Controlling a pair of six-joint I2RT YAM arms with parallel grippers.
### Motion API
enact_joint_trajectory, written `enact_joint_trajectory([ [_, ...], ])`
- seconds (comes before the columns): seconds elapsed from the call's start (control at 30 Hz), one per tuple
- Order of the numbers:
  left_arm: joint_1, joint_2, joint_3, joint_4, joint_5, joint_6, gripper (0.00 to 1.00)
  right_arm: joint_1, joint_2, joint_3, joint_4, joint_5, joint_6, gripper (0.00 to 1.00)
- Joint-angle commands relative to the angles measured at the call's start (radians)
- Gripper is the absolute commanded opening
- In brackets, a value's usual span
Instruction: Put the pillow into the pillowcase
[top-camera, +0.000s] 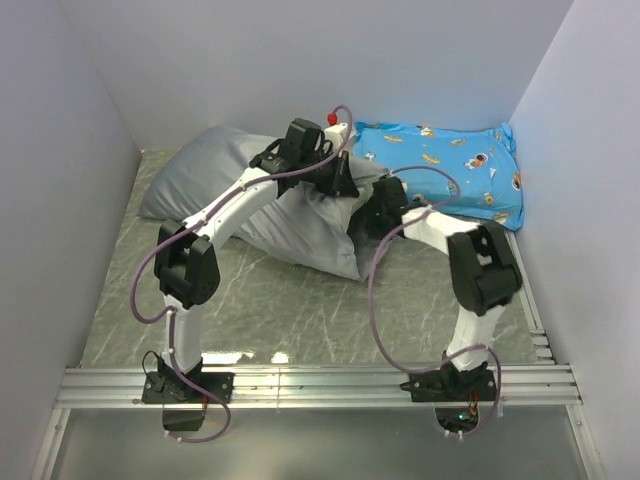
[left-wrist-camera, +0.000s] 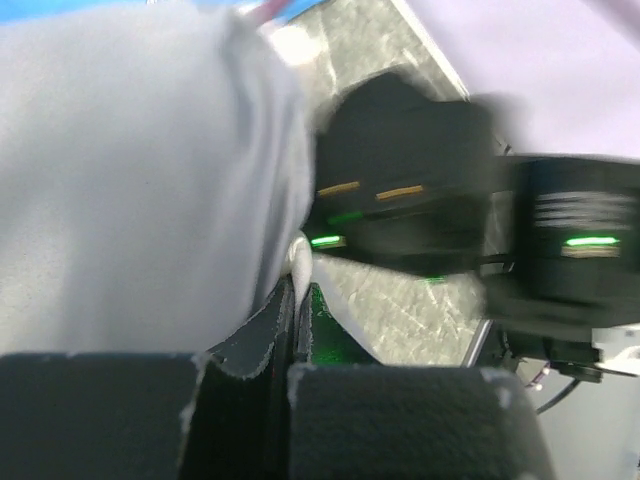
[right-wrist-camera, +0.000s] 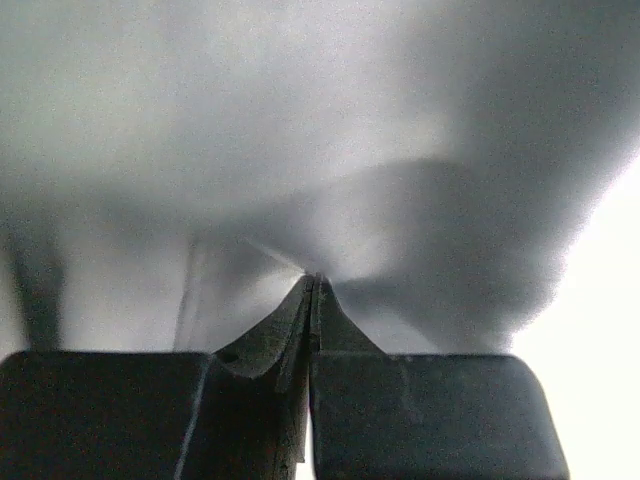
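The case (top-camera: 250, 185) lies on the table (top-camera: 280, 310), on the left and toward the back. It looks fat and full, but the pillow is not inside it yet. In the left wrist view a small white bit peeps out at the edge of the grey cloth. It may be a corner of the case (left-wrist-camera: 297, 262), but the picture is too blurry to be sure. The blue pillow (top-camera: 450, 165) lies at the back right, just beside the case. It is the pillow that is to go into the case.

Both arms reach to the right end of the case. Your left gripper (left-wrist-camera: 298, 300) is squeezed tight, with a fold of grey cloth pinched between its fingers. Your right gripper (right-wrist-camera: 315, 290) is squeezed tight too, on a fold of pale cloth that I take to be the case. The cloth fills that whole view, so you cannot see much else there.

I think you are at an early step, opening the mouth of the case for the pillow.

For the next move, keep both pinches tight and pull the mouth of the case gently open. Go slow, because the two grippers are close together. Look from the top view to check that the mouth is open before you let go.
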Motion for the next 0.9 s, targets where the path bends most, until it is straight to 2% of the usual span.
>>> enact_joint_trajectory([
  [0.0,0.000,-0.038,-0.024,0.030,-0.075,0.037,0.00,-0.053,-0.235,-0.062,-0.058,-0.060,-0.101,0.00],
  [0.1,-0.003,-0.029,-0.062,0.019,-0.117,0.074,0.00,-0.095,-0.344,-0.096,-0.082,-0.116,-0.149,0.00],
  [0.3,-0.001,-0.033,-0.183,0.036,-0.140,0.124,0.00,-0.201,-0.448,-0.120,-0.113,-0.232,-0.193,0.00],
  [0.47,0.000,-0.058,-0.255,0.046,-0.128,0.172,0.00,-0.289,-0.487,-0.148,-0.101,-0.351,-0.192,0.00],
  [0.57,0.003,-0.075,-0.297,0.080,-0.090,0.169,0.00,-0.268,-0.435,-0.119,-0.124,-0.412,-0.198,0.01],
  [0.63,0.005,-0.072,-0.278,0.079,-0.068,0.160,0.00,-0.238,-0.412,-0.119,-0.122,-0.400,-0.150,0.16],
  [0.67,0.006,-0.073,-0.271,0.083,-0.044,0.141,0.00,-0.222,-0.416,-0.166,-0.057,-0.386,-0.123,0.30],
  [0.77,0.008,-0.059,-0.242,0.096,-0.014,0.108,0.00,-0.141,-0.392,-0.235,0.061,-0.329,-0.043,0.49],
  [0.83,0.006,-0.049,-0.209,0.086,-0.005,0.098,0.00,-0.083,-0.343,-0.208,0.053,-0.286,-0.014,0.50],
  [0.87,0.006,-0.041,-0.206,0.088,-0.005,0.089,0.00,-0.067,-0.303,-0.200,0.059,-0.269,-0.008,0.55],
])
